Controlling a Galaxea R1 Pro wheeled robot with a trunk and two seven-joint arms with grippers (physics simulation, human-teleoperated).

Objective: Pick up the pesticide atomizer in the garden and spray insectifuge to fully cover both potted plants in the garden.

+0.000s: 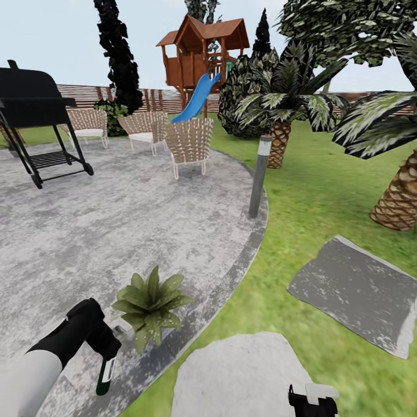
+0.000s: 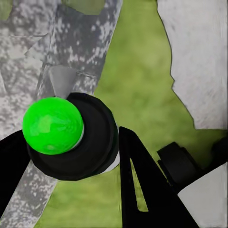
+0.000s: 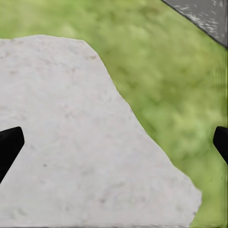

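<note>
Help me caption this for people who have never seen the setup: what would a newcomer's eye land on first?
Probably the left gripper at the head view's lower left, shut on the pesticide atomizer hanging down beside a potted plant on the grey paving. Beyond, a wooden playhouse with a blue slide rises at the fence, a black grill stands far left, and palms line the lawn on the right.

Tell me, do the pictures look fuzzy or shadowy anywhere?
Head view: flat, even light, no cast shadow under the low green-leaved potted plant; far palms look jagged. Left wrist view: a bright green ball shows at the spray bottle, crisp-edged. Right wrist view: the pale stepping stone and grass look smeared.
</note>
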